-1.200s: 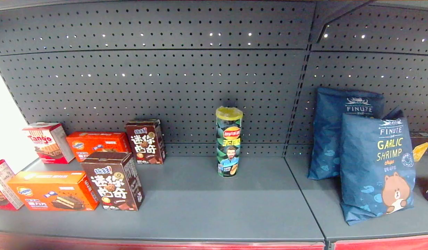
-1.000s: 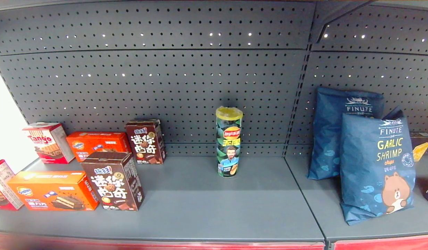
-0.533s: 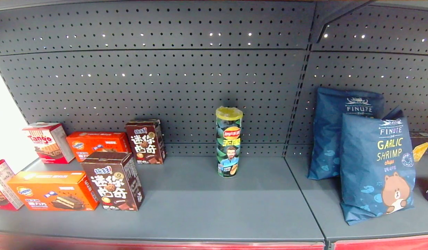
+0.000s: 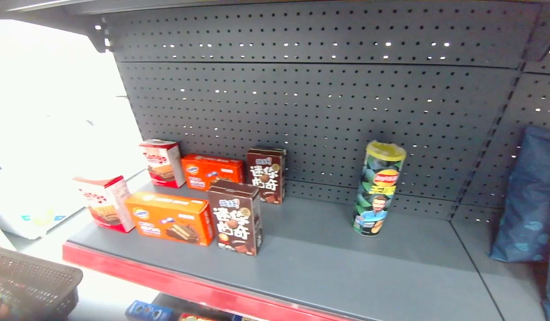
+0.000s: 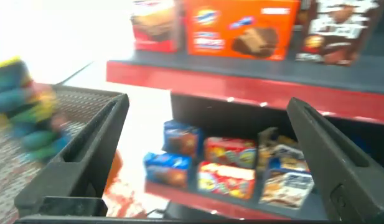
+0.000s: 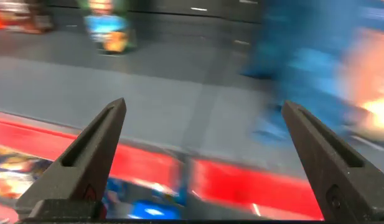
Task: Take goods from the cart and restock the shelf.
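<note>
left gripper (image 5: 207,106) jaws spread, empty, near the shelf (image 4: 328,272) front edge, with the cart basket (image 4: 31,278) just beside it. right gripper (image 6: 204,106) also spread and empty, facing the shelf. head camera has swung left since earlier, stock itself unmoved: basket now at 8 o'clock, chips can (image 4: 378,189) at 3 o'clock. probably turning to fetch the next item. blurry goods (image 5: 20,106) lie in the basket.

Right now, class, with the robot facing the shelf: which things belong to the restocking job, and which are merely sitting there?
Belongs to the job:
- cart basket
- blurred goods in it
- shelf
- left tool and right tool, both open and empty

Merely sitting there:
- crisp can
- brown boxes
- orange boxes
- wafer boxes
- blue bags
- lower-shelf packets
</note>
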Tool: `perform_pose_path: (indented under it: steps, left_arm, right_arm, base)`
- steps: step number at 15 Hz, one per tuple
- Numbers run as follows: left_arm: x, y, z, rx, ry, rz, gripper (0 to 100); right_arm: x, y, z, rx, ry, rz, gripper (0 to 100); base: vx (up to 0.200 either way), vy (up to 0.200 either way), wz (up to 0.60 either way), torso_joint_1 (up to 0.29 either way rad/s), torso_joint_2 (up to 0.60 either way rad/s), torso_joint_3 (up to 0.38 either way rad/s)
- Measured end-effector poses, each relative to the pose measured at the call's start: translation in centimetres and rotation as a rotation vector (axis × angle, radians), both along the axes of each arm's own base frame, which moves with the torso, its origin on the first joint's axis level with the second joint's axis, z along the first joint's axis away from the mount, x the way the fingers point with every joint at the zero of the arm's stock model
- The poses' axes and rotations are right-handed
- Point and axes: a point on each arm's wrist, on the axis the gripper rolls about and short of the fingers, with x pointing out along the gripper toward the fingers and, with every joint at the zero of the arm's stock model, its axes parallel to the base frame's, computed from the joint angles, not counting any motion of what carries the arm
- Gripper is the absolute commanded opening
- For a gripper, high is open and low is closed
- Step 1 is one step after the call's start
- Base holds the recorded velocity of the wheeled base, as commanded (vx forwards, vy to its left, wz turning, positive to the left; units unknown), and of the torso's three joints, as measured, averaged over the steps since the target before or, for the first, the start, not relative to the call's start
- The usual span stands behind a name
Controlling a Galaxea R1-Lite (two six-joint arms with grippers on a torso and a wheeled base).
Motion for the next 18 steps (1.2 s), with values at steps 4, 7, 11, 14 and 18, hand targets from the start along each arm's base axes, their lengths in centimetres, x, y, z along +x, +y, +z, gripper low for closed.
perform_pose_path:
  steps: [4, 7, 11, 14, 18]
  left_arm:
    - [0.0, 0.0, 0.0, 0.000, 0.000, 0.000, 100]
    - [0.0, 0.0, 0.0, 0.012, 0.000, -0.010, 100]
    - [0.0, -0.1, 0.0, 0.022, 0.001, -0.039, 100]
    - [-0.7, -0.2, 2.0, 0.046, -0.036, -0.072, 100]
    - [-0.1, -0.2, 9.9, 0.070, -0.022, -0.086, 100]
  right_arm:
    - [0.0, 0.0, 0.0, 0.001, 0.000, 0.001, 100]
    - [0.0, 0.0, 0.0, 0.001, 0.000, 0.000, 100]
    - [0.0, 0.0, 0.0, 0.000, 0.000, 0.000, 100]
    - [0.0, 0.0, 0.0, 0.000, -0.001, 0.000, 100]
    - [0.0, 0.0, 0.0, 0.000, -0.001, 0.000, 100]
  base:
    - [0.000, 0.000, 0.60, -0.002, 0.00, 0.001]
    - [0.000, 0.000, 0.60, -0.001, 0.00, 0.002]
    - [0.000, 0.000, 0.30, 0.001, 0.00, 0.002]
    - [0.000, 0.000, 0.00, 0.000, 0.00, 0.000]
    - [0.000, 0.000, 0.00, 0.000, 0.00, 0.000]
